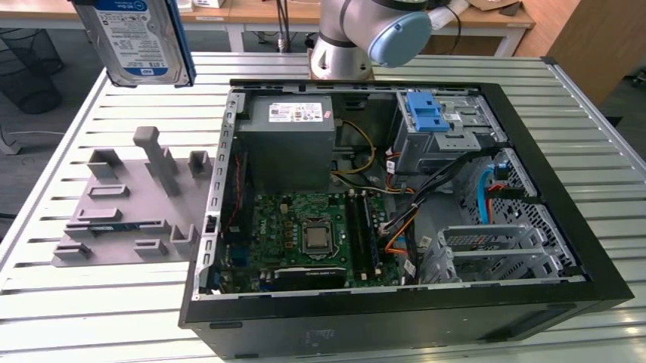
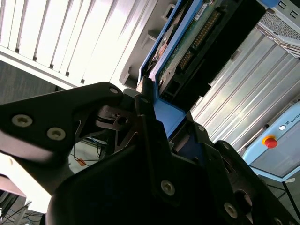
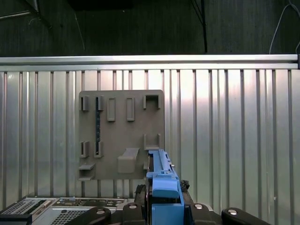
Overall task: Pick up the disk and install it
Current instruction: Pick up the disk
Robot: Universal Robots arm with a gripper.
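In the exterior view the arm (image 1: 368,34) stands at twelve o'clock, its blue-capped joint bent. In the second wrist view the hand (image 2: 149,101) has its black fingers (image 2: 152,140) clamped on the disk (image 2: 187,42), gripping the blue frame's edge.

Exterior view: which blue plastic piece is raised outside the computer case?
The carrier frame on the disk, high at the exterior view's left; the blue latch sits atop the metal bay.
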